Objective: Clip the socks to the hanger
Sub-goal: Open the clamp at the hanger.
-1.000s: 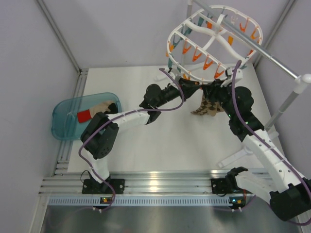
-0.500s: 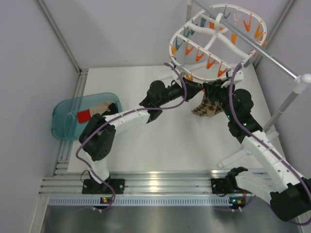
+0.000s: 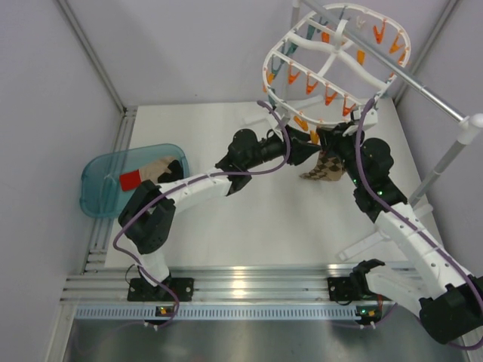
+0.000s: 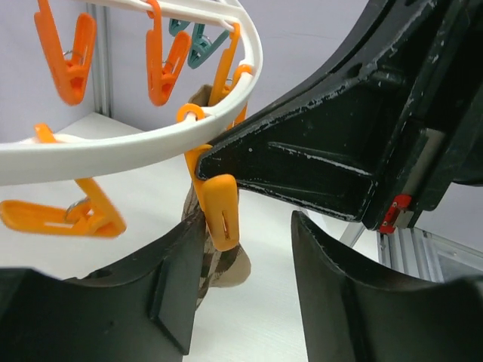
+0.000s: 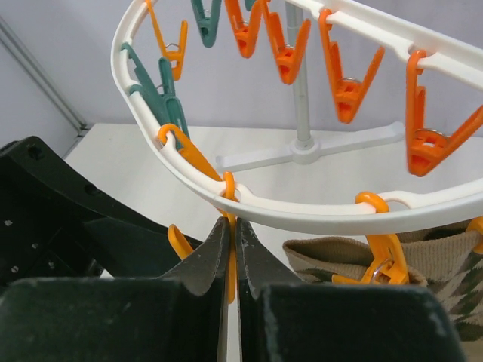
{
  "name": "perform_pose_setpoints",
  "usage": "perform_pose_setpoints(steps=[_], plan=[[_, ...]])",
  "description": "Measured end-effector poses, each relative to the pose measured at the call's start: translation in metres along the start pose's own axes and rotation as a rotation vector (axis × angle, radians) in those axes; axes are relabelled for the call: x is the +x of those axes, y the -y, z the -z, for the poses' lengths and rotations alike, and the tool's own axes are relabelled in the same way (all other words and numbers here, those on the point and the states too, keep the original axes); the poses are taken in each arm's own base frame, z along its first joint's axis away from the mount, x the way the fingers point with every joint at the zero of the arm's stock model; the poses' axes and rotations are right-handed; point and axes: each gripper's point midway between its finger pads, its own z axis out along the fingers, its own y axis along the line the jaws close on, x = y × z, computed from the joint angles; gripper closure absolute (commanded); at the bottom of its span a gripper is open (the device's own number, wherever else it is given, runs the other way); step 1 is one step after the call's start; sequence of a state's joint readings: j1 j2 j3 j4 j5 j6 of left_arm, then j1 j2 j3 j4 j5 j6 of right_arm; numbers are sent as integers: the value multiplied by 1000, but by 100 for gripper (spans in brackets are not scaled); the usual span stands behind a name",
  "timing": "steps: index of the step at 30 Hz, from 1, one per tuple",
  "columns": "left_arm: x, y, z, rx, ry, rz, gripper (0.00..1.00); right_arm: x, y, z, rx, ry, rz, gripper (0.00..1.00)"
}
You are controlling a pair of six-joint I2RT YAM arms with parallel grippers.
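Grey walls enclose a white table (image 3: 249,226), with a grey metal rail stand (image 3: 445,162) along its right side. The hanger (image 3: 266,74) hangs tilted above the far half of the table. Both arms reach under its near rim and hide little of that stretch from the top camera. A teal bin (image 3: 98,197) sits at the left edge, well apart from the hanger, and the socks (image 3: 133,179) lie inside it, red end toward the left. A brown-and-cream argyle sock (image 3: 323,167) dangles from the near rim between the two arms. Only the wrist views show the fingers up close. The left gripper (image 4: 247,230) is spread wide, its jaws standing either side of an orange peg (image 4: 219,215) without pinching it. The right gripper (image 5: 230,226) is clenched on that peg just under the rim, and the argyle sock hangs from the next clip to the right. Since a second ago the hanger has barely moved, and the left gripper has slid right beneath it. The bin and socks are unchanged.
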State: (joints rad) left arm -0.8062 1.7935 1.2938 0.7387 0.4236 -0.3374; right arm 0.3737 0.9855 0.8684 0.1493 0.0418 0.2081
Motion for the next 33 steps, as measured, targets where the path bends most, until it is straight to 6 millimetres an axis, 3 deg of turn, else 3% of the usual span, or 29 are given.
perform_pose_setpoints(steps=[8, 19, 22, 23, 26, 30, 33], plan=[[13, 2, 6, -17, -27, 13, 43, -2, -10, 3, -54, -7, -101, 100], [5, -9, 3, -79, 0, -24, 49, -6, -19, 11, -98, -12, -149, 100], [-1, -8, 2, -79, 12, -35, 65, -7, -21, 12, -108, -12, -151, 100], [-2, -8, 1, -76, 13, -37, 77, -7, -21, 12, -108, -11, -151, 100], [0, -6, 0, -75, 10, -42, 90, -7, -19, 13, -103, -14, -154, 84], [0, -7, 1, -74, 8, -50, 100, -2, -20, 14, -108, -42, -163, 60], [0, -7, 1, -71, 6, -60, 100, -1, -17, 15, -98, -58, -172, 49]])
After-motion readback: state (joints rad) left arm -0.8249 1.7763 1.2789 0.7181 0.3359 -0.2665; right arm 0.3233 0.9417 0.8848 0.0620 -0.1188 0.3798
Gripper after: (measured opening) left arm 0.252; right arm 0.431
